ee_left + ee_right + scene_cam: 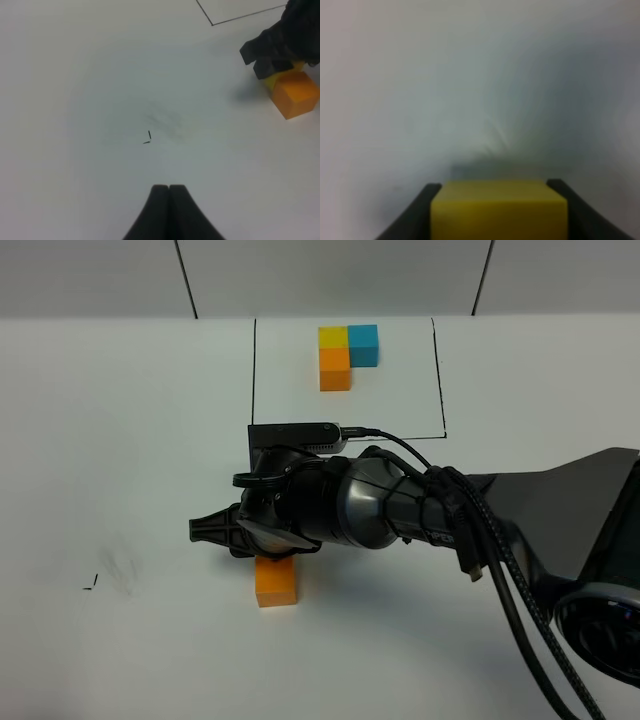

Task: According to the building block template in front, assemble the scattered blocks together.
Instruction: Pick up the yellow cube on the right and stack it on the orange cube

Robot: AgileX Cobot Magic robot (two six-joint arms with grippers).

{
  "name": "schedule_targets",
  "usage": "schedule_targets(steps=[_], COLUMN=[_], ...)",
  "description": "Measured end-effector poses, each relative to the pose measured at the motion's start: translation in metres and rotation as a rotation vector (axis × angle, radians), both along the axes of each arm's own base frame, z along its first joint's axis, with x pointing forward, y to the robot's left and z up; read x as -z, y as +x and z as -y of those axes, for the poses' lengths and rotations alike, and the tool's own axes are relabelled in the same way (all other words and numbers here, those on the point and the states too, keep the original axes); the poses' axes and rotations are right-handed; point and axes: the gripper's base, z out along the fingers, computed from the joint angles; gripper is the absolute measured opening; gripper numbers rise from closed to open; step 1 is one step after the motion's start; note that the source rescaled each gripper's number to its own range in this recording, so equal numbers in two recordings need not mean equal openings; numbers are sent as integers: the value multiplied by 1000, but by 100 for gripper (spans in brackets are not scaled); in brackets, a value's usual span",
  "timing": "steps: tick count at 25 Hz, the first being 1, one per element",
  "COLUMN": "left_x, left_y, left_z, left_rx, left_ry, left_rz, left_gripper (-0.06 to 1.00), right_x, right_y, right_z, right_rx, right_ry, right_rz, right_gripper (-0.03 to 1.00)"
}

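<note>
Right arm point(400, 505) overhangs orange cube point(275, 582) far side; table point(100, 440) left of arm open; template point(340, 352) unobstructed.

A robotics lab bench, by the plain white tabletop point(110, 460), grey panelled wall point(330, 275) and cabled robot arm point(400, 508)

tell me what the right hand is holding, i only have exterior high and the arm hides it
observer: the right wrist view shows a yellow block clamped in the right hand.
operator: is it near the orange one
observer: the left wrist view shows a strip of yellow right against the orange block, on the side under that hand.
operator: and the left hand
observer: the left hand hangs over the white table, shut and holding nothing.
</note>
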Motion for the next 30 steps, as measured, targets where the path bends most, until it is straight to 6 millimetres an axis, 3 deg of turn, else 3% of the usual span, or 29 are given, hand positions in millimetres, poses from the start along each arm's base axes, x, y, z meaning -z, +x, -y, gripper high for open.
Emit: schedule_targets(steps=[5, 30], left_x=[0, 0], left_y=[0, 0], left_z=[0, 0], left_rx=[0, 1], left_ry=[0, 2], left_rz=[0, 0], left_gripper=[0, 0], right_x=[12, 12], right_y=[1, 2], right_z=[-2, -5], right_rx=[-1, -10], right_ry=[-13, 9], right_rz=[-12, -3], right_gripper=[53, 53])
